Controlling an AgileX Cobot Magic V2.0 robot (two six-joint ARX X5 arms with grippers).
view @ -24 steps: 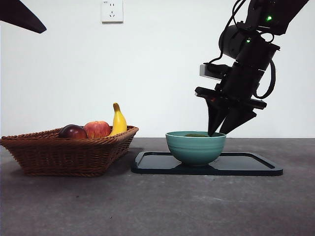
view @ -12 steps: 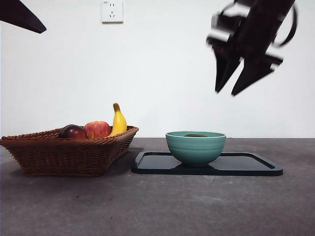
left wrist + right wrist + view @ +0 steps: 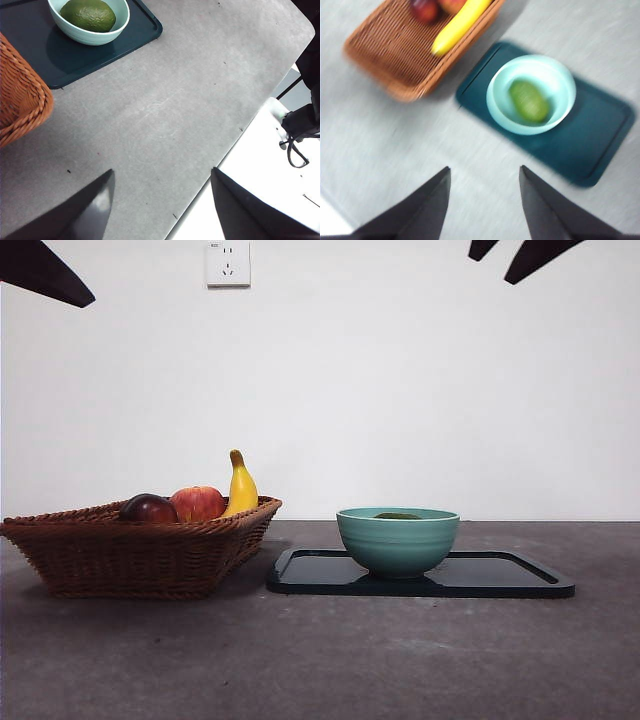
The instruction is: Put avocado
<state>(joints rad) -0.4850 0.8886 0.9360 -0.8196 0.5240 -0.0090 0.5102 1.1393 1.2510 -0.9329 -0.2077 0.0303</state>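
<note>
The dull green avocado (image 3: 88,14) lies inside the teal bowl (image 3: 398,540), which stands on the dark tray (image 3: 500,575). In the front view only the avocado's top (image 3: 398,515) shows above the rim. The right wrist view shows the avocado (image 3: 529,101) in the bowl (image 3: 555,75) from high above. My right gripper (image 3: 484,200) is open and empty, well above the bowl; its tips show at the front view's top right (image 3: 505,258). My left gripper (image 3: 161,200) is open and empty, above the table's bare part, away from the bowl.
A wicker basket (image 3: 140,550) stands to the left of the tray, holding a dark maroon fruit (image 3: 148,508), a red apple (image 3: 198,503) and a banana (image 3: 240,487). The table's edge (image 3: 240,135) shows in the left wrist view.
The right gripper has risen from just above the bowl's rim to the top of the front view, empty. The avocado stays in the bowl. The left arm has not moved.
</note>
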